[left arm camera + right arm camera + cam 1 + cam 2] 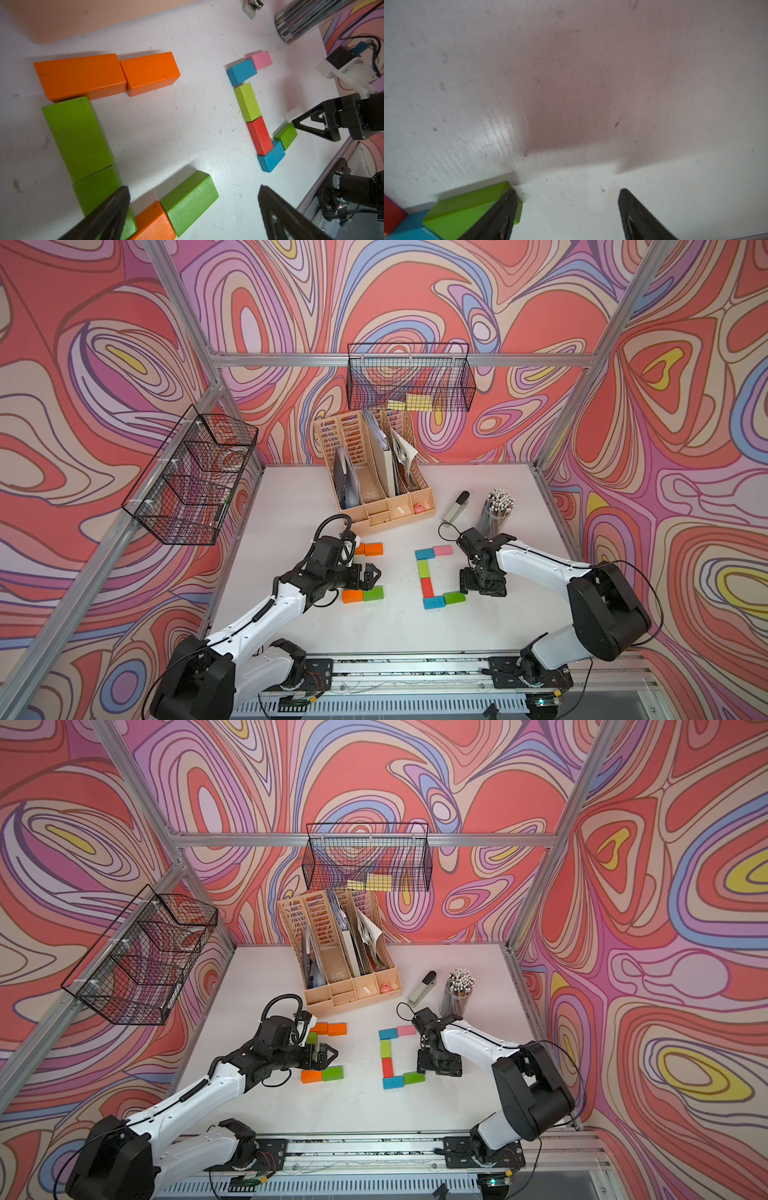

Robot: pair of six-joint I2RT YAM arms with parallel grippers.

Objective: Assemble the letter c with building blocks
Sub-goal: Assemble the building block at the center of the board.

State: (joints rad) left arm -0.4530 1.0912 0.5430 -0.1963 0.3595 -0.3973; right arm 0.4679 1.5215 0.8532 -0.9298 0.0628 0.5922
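Note:
Two C shapes of building blocks lie on the white table. The left one has orange blocks, a green column, then an orange and a green block. My left gripper hovers open inside this C, holding nothing. The right C runs pink, blue, lime, red, blue, green. My right gripper stands open; one finger touches that green block's outer end, with bare table between the jaws.
A beige file organizer stands at the back middle. A stapler and a cup of pencils sit behind the right arm. Wire baskets hang on the back wall and the left wall.

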